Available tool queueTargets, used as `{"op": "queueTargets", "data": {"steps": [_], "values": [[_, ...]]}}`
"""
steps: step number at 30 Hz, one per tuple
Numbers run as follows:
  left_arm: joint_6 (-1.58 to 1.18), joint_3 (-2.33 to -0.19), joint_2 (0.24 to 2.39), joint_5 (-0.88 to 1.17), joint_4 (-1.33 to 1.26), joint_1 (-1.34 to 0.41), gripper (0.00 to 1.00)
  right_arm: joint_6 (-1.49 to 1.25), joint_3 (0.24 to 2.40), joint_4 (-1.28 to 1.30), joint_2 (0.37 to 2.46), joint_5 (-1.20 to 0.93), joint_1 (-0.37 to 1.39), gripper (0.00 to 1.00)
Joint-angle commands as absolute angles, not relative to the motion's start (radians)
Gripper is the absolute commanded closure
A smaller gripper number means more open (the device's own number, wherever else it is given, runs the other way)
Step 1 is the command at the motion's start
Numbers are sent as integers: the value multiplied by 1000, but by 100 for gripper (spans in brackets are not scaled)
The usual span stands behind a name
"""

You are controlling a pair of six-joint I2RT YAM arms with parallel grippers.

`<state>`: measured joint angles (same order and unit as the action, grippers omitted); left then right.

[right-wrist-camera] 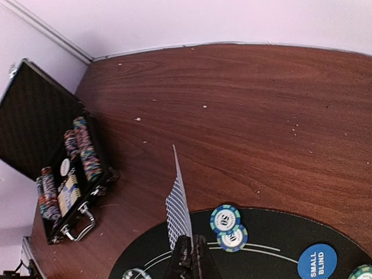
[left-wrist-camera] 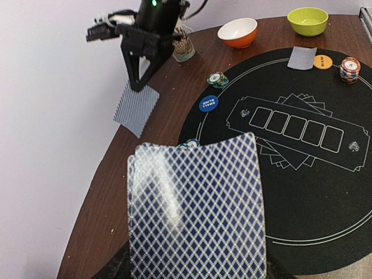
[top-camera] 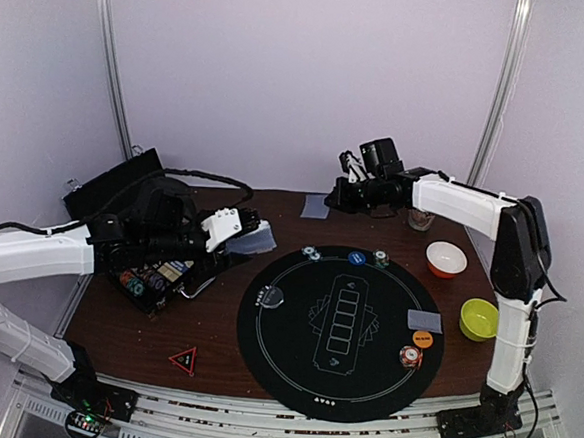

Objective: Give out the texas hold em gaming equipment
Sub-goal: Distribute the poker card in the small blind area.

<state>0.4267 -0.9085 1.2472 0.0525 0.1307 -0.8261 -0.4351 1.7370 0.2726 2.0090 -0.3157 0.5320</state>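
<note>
Left claw (top-camera: pixel 248 226): gripping a stack of cards (left-wrist-camera: pixel 197 215), backs facing up.
Right claw (left-wrist-camera: pixel 138 86): clenching on one card (right-wrist-camera: pixel 177 212), edge-up.
Black mat (top-camera: pixel 293 349): lying beside the left claw, nearer than the right claw.
Chip pair (right-wrist-camera: pixel 228 228): sitting near the right claw's tips, on the mat's rim.

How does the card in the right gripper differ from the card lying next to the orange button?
The held card is pinched at one edge by the shut right gripper; the mat card lies free and flat beside the orange button. The held card is over the bare wooden table, off the black mat; the mat card rests on the mat. Both show the same blue diamond-patterned back.
</note>
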Motion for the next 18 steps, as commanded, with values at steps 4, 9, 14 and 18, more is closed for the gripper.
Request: {"op": "queueTargets", "data": {"steps": [4, 9, 14, 18], "values": [[391, -925, 1214, 56, 86, -822, 44, -618, 1676, 26, 2090, -103, 513, 100], [388, -930, 1211, 48, 102, -823, 44, -799, 1593, -144, 2122, 1, 512, 100], [387, -927, 1204, 45, 102, -823, 44, -960, 1520, -201, 2155, 85, 513, 100], [387, -926, 1201, 42, 103, -822, 44, -1042, 1492, -226, 2178, 94, 532, 100]]}}
